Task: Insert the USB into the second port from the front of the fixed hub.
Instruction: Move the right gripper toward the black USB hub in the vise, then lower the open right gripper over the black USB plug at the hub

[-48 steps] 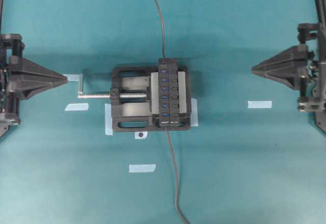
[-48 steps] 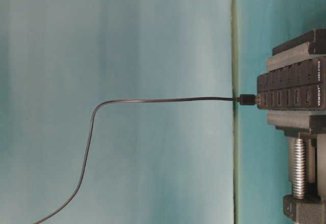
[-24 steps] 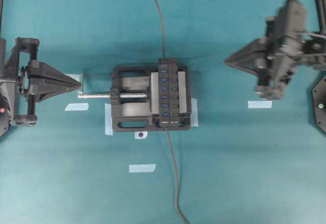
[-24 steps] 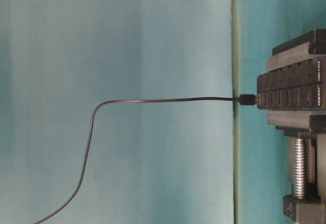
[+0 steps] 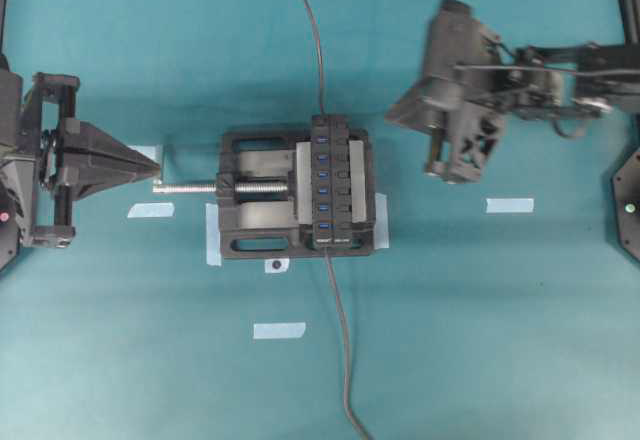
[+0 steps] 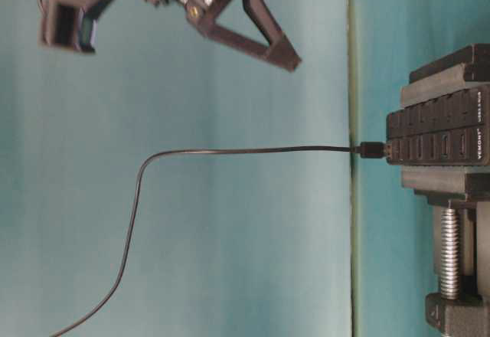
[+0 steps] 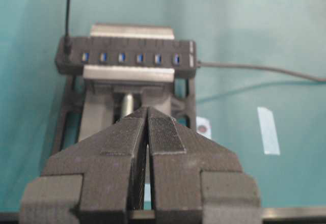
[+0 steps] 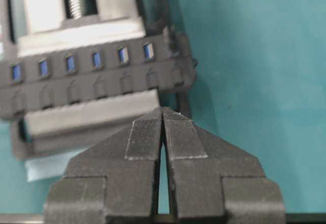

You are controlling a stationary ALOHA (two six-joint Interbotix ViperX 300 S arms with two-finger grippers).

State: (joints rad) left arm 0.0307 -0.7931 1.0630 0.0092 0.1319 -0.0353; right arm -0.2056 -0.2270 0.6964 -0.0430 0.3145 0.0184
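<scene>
The fixed hub (image 5: 345,180) is a narrow black strip with a row of blue slots, clamped in a black vise (image 5: 255,222). It also shows in the left wrist view (image 7: 127,56) and the right wrist view (image 8: 97,76). The USB plug (image 6: 373,150) sits in the port at the hub's front end, and its thin cable (image 5: 340,330) trails toward the front edge. My left gripper (image 5: 158,166) is shut and empty, left of the vise's screw handle. My right gripper (image 5: 392,118) is shut and empty, raised to the right of the hub's far end.
A second dark cable (image 5: 310,30) runs from the hub's far end off the back of the table. Pale tape strips lie on the teal cloth at front centre (image 5: 279,330), right (image 5: 509,204) and left (image 5: 150,210). The silver vise screw (image 5: 190,188) sticks out leftward.
The right arm has swung in from the right edge toward the hub and now hangs near its far end. The left gripper has moved slightly right. Hub, plug and cable have not moved.
</scene>
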